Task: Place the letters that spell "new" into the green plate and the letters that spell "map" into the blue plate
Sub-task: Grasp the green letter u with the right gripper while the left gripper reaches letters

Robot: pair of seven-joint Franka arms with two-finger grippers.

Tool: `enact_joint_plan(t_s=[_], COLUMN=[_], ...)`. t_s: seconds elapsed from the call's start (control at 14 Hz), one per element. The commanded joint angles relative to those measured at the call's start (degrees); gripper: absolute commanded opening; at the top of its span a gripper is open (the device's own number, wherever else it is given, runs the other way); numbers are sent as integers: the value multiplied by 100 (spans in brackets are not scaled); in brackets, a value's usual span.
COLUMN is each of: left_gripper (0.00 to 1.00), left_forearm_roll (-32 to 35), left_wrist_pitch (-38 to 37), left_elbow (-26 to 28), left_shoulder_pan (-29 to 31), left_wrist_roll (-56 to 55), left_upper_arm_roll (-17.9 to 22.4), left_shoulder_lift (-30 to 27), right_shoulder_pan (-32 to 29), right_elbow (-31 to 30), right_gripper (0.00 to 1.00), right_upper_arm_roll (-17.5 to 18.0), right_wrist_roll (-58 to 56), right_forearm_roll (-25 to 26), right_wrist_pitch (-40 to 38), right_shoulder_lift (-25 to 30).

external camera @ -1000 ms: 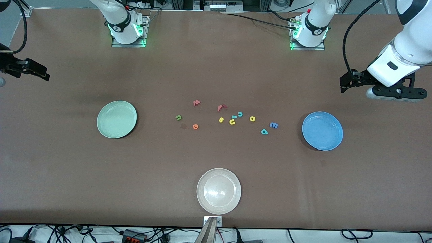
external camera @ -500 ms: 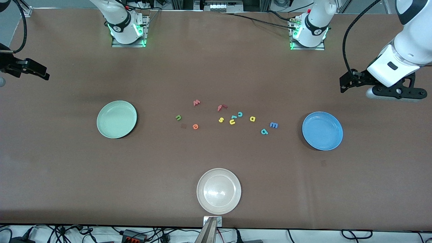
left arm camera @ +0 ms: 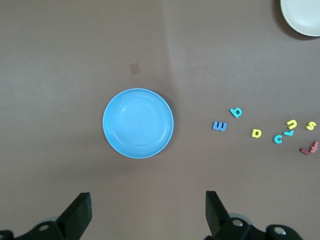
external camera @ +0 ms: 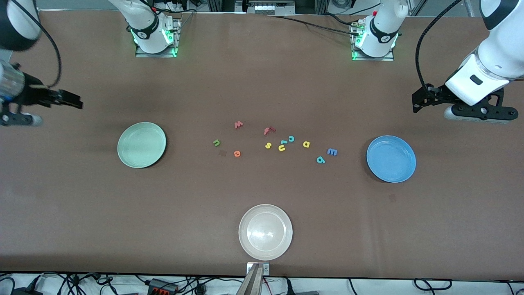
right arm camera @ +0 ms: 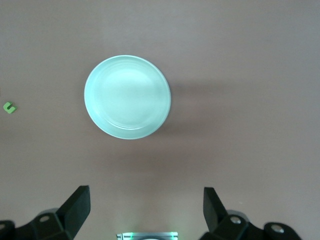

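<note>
Green plate at the right arm's end and blue plate at the left arm's end both empty, n, e, w, m, a, p loose on the table between them; left gripper and right gripper aloft, jaws wide, holding nothing.

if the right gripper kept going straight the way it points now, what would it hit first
Judging by the right wrist view, the right gripper, open and empty, points down at bare table just short of the green plate. It would probably meet the table first, beside the plate's rim, though depth is unclear.
</note>
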State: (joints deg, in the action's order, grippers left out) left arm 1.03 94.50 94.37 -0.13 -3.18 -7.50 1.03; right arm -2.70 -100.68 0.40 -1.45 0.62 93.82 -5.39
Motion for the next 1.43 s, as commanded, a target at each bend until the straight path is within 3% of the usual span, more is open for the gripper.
enact_joint_plan(t_s=[0.0,0.43,0.86,1.14,1.36], left_gripper=[100,100,100,100,100], left_forearm_roll=[-33,-33,-33,-33,-33], left_wrist_pitch=[-107,-116,-116,-255,-265], left_elbow=[-51,-51,-51,-59,-60], left_shoulder_pan=[22,22,22,22,22], left_wrist_roll=[71,71,71,45,36], left_upper_arm_roll=[-14,-14,-14,-14,-14], left_shoulder_lift=[-59,-59,-59,-59,-59], right_shoulder_pan=[478,1709,2667,3011,3170], right_elbow=[40,-311,-303,-294,-294], right_gripper=[100,100,100,100,99], right_upper_arm_roll=[4,4,4,4,4], right_wrist_roll=[396,2083,4956,6899,7718], right_forearm_roll=[-88,-88,-88,-88,-88], right_wrist_pitch=[267,1751,3018,3897,4424], right_shoulder_lift=[-478,-1235,-2236,-2834,-3064])
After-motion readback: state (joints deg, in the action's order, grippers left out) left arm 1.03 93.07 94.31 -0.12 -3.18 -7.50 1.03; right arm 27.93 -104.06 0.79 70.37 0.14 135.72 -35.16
